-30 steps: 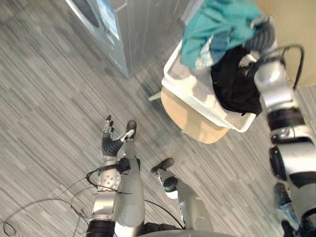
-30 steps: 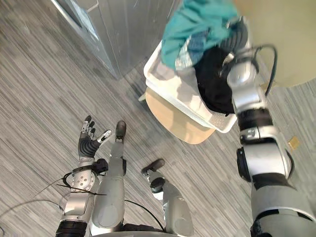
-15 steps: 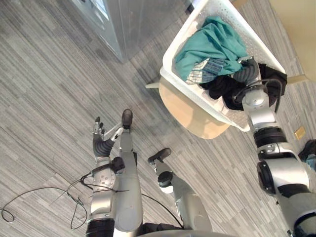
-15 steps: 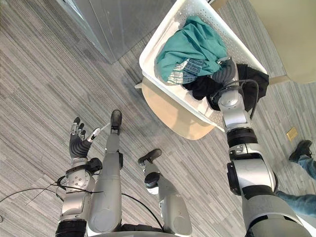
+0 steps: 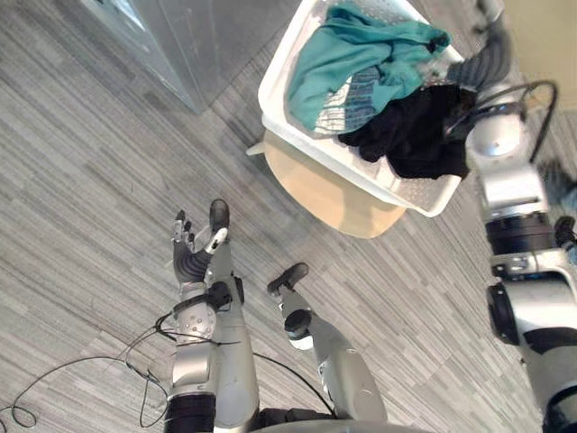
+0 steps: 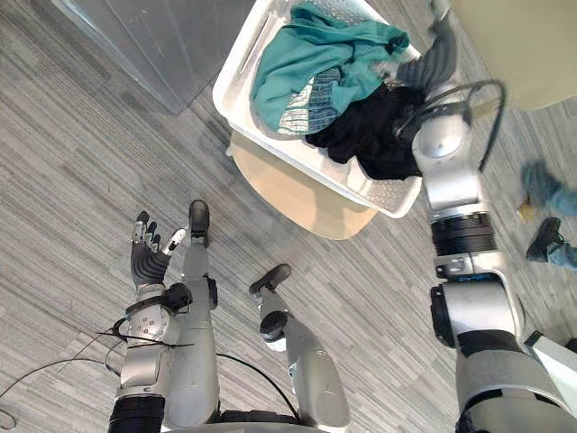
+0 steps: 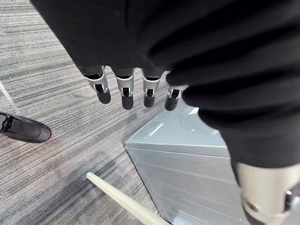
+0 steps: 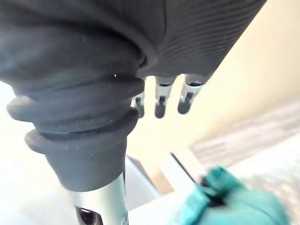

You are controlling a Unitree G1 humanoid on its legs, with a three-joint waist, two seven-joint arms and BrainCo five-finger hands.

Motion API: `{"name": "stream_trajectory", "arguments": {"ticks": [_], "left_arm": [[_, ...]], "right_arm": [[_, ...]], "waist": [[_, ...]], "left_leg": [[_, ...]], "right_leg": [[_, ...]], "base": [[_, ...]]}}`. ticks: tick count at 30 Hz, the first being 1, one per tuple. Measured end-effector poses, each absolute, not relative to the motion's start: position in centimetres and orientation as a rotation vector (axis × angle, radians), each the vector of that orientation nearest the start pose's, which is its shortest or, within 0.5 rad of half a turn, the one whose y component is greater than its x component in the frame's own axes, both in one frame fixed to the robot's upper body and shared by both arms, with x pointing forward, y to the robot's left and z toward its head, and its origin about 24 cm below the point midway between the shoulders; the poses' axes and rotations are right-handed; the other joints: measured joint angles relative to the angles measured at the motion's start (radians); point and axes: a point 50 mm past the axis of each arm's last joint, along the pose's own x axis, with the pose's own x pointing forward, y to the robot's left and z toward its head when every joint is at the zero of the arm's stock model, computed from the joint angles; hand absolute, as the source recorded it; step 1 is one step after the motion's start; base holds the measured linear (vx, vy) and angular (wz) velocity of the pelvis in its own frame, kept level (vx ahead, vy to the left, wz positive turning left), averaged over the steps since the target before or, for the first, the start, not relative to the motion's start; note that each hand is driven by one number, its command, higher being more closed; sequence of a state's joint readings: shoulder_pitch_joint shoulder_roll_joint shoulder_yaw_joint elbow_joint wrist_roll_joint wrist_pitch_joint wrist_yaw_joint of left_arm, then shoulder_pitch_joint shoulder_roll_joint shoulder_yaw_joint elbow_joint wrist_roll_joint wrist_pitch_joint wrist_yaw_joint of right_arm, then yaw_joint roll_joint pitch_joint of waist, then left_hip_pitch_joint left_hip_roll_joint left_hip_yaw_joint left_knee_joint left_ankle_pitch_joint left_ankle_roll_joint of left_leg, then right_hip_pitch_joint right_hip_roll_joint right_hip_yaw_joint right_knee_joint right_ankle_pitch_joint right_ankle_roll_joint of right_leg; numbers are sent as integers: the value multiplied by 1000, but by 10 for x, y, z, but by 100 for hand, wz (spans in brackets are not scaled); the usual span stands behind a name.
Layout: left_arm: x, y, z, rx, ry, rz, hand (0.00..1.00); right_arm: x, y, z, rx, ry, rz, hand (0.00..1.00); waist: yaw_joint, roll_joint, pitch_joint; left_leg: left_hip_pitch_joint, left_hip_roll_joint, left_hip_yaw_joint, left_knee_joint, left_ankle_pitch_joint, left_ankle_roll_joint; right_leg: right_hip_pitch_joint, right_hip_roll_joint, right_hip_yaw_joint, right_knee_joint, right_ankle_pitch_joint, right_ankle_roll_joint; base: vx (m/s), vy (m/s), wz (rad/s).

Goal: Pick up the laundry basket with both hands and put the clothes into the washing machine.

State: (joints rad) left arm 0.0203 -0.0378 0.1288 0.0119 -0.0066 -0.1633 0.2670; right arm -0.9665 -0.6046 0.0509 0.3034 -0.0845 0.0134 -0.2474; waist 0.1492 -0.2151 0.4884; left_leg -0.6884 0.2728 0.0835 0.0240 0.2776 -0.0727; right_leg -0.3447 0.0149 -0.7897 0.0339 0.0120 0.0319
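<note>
- One grey washing machine (image 5: pixel 176 41) is the biggest thing, standing on the striped floor beyond the open left hand and close to the basket.
- One white plastic laundry basket (image 5: pixel 287 115) rests tilted on a pale wooden stool (image 5: pixel 334 194), near the robot's right side. It has perforated walls and a smooth rolled rim.
- My guess is that the basket is stiff and light, with a smooth rim that could slip. The two short ends look like the places to grip, one hand on each, to keep it level.
- Three soft garments fill it: a teal top (image 5: pixel 356 50) heaped high, a striped cloth (image 5: pixel 347 104) under it, and a black piece (image 5: pixel 410 135) towards the right arm. The limp load sits unevenly and would likely shift or spill if the basket tips.
- Right hand (image 8: pixel 159 104) hovers at the basket's far side, fingers stretched straight and holding nothing.
- Left hand (image 5: pixel 187 257) is low over bare floor, far from the basket, fingers spread and empty.
- A person's dark shoe (image 7: pixel 23 131) stands on the floor.
</note>
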Motion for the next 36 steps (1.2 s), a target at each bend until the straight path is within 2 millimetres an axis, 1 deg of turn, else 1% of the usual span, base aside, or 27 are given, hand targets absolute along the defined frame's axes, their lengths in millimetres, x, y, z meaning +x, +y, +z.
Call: {"name": "stream_trajectory", "arguments": {"ticks": [1,4,8,11,13,17,18,19,21,22,23,24,26,28,30,33,36], "left_arm": [[243,188,47,-49,-124,404,0],[242,190,45,-40,-117,412,0],[241,195,43,-25,-105,430,0],[241,198,43,-20,-106,440,0],[241,199,43,-14,-107,438,0],[241,200,41,-9,-100,438,0],[241,200,39,-7,-89,437,0],[240,200,39,-7,-89,438,0],[240,202,39,-8,-87,448,0],[240,202,39,-8,-87,448,0],[240,203,38,-9,-86,451,0],[240,202,37,-14,-81,451,0],[240,202,32,-32,-57,454,0],[239,202,29,-53,-46,459,0],[240,199,29,-73,-45,448,0],[242,192,29,-94,-46,403,0],[243,184,30,-113,-48,370,0]], "right_arm": [[341,-213,325,-576,-800,-328,0],[330,-209,326,-586,-863,-304,0],[330,-205,320,-587,-864,-267,0],[334,-193,314,-609,-851,-196,0],[344,-178,308,-633,-814,-128,0],[362,-160,304,-635,-747,-88,0],[370,-156,305,-621,-717,-95,0],[374,-156,307,-615,-702,-104,0],[386,-148,313,-584,-654,-117,0],[390,-146,313,-576,-636,-118,0],[397,-140,312,-561,-594,-117,0],[401,-137,309,-554,-566,-115,0],[409,-132,298,-544,-498,-108,0],[415,-128,287,-538,-441,-102,0],[419,-130,279,-535,-386,-109,0],[423,-132,270,-527,-336,-114,0],[424,-134,267,-527,-317,-118,0]], "waist": [[-3,-1,0],[-9,-8,-5],[-9,-13,-9],[-4,-14,-9],[2,-14,-9],[14,-14,-9],[26,-14,-9],[33,-14,-9],[59,-14,-10],[66,-14,-10],[84,-14,-10],[95,-14,-10],[113,-14,-10],[118,-14,-10],[118,-14,-10],[118,-14,-10],[118,-14,-10]], "left_leg": [[4,-1,0,-1,0,0],[7,-1,0,-4,0,0],[6,-2,0,-4,0,0],[6,-2,-2,-1,0,0],[-2,0,-7,12,-2,1],[-17,3,-22,20,-3,1],[-24,6,-26,20,-9,-2],[-31,8,-28,21,-9,-2],[-59,12,-37,19,-9,-3],[-64,14,-36,17,-8,-4],[-75,22,-33,17,-7,-5],[-81,25,-35,17,-6,-5],[-85,26,-44,15,0,-3],[-90,27,-58,14,4,-8],[-99,27,-67,13,6,-11],[-100,28,-70,9,6,-12],[-102,28,-76,5,6,-12]], "right_leg": [[5,1,0,-4,2,0],[6,1,1,-4,2,0],[6,1,2,-4,2,0],[7,1,3,-3,3,0],[7,3,2,-3,4,-2],[5,12,0,-4,4,-2],[0,16,0,-4,5,-2],[-6,18,-1,-4,4,-2],[-27,26,-3,-12,5,-2],[-32,28,-3,-13,7,0],[-40,36,-3,-21,15,13],[-45,39,-4,-22,18,17],[-44,45,-6,-23,20,14],[-42,51,-6,-23,22,12],[-46,55,-6,-24,22,12],[-46,57,-5,-27,22,12],[-48,61,-5,-33,22,12]], "base": [[73,102,1],[73,110,1],[71,107,0],[72,102,1],[74,101,1],[71,108,4],[55,95,0],[44,89,0],[34,81,0],[39,77,-7],[46,70,-10],[68,77,-3],[73,56,8],[95,66,14],[110,89,9],[77,76,2],[69,71,0]]}}
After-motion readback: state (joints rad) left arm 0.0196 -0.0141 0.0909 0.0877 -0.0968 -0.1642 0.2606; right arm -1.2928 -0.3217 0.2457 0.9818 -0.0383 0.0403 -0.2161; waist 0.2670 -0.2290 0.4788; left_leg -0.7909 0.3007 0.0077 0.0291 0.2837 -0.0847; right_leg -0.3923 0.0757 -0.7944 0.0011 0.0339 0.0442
